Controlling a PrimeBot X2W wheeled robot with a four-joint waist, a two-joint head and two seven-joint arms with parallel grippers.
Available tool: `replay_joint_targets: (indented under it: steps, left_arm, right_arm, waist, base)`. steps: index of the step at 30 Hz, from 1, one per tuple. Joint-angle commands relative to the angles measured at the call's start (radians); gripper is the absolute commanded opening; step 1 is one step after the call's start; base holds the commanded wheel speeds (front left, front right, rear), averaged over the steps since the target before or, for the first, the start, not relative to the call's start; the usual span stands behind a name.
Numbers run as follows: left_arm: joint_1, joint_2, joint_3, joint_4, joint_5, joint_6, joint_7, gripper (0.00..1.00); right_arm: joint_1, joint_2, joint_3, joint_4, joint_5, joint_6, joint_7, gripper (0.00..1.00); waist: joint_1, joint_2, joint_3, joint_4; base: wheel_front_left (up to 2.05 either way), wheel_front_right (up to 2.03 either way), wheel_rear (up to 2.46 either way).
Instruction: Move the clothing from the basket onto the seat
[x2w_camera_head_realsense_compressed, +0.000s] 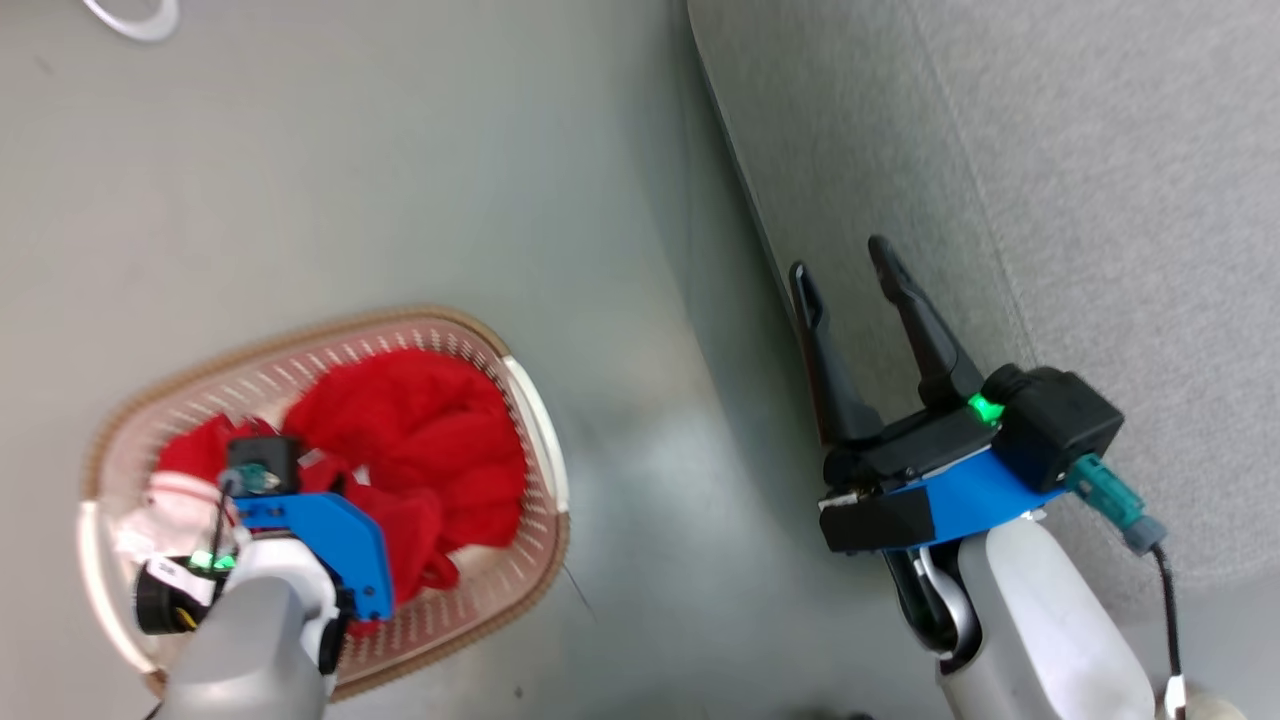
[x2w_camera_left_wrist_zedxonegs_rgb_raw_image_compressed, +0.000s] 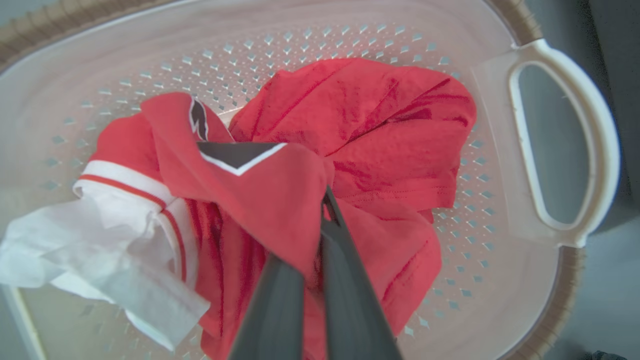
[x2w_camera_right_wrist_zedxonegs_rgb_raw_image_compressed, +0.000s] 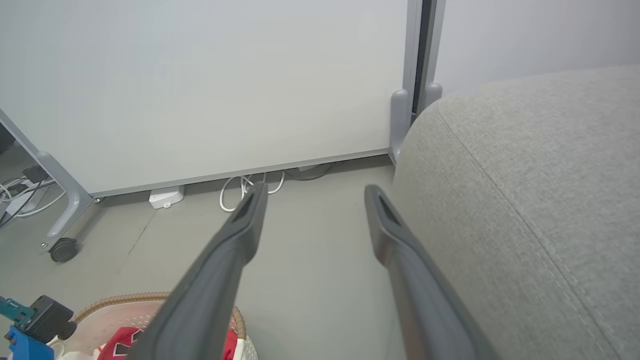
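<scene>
basket (x2w_camera_head_realsense_compressed: 440, 318): red clothing (x2w_camera_head_realsense_compressed: 430, 430) heaped inside | left gripper (x2w_camera_left_wrist_zedxonegs_rgb_raw_image_compressed: 322, 220): clamped on clothing, in basket | right gripper (x2w_camera_head_realsense_compressed: 840, 262): held spread wide beside seat (x2w_camera_head_realsense_compressed: 1100, 200)

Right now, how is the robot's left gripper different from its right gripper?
The left gripper is down inside the basket; the right gripper hangs over the floor beside the seat. The left gripper's fingers are pressed together; the right gripper's stand wide apart. The left gripper pinches the red clothing; the right gripper holds nothing. Both have two long dark fingers.
</scene>
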Motion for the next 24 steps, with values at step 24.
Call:
replay_joint_targets:
  steps: [24]
  left_arm:
    - [0.071,-0.06,-0.391,-0.419,-0.221,-0.084,0.07,0.0]
  right_arm:
    - [0.253,-0.002,-0.053,0.032,-0.068,-0.001,0.112,1.0]
  waist:
    - [0.0001,0.0,-0.599,0.237]
  base:
    - [0.0,0.0,0.0]
